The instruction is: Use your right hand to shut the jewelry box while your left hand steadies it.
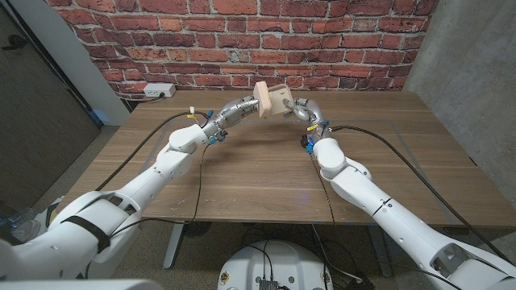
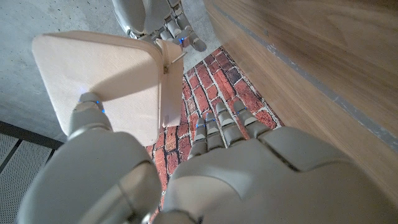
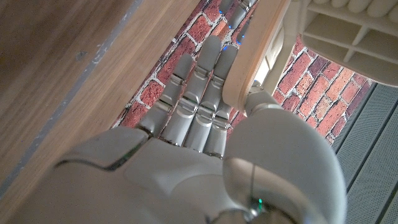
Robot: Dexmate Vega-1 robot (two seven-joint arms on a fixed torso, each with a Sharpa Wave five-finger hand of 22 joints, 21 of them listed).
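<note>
— Where's the jewelry box (image 1: 272, 101) right now?

— Top centre of the head view, up off the wooden table (image 1: 242, 177), in front of the brick wall (image 1: 242, 32). It's pale wood, tilted, and between the two hands.

— So the left hand (image 1: 239, 109) has it?

— No, it's open at the box's left. In its wrist view the thumb (image 2: 87, 112) presses on the broad pale face, the other fingers (image 2: 217, 127) reaching out past the box.

— And the right hand (image 1: 297, 109)?

— It's at the box's right side. Its wrist view shows its fingers (image 3: 196, 93) straight and pressed together along a thin wooden panel, the thumb on the other side of it, pinching it. Slatted compartments (image 3: 348, 28) show at that frame's upper right.

— Open or closed?

— Partly open, by those compartments.
</note>
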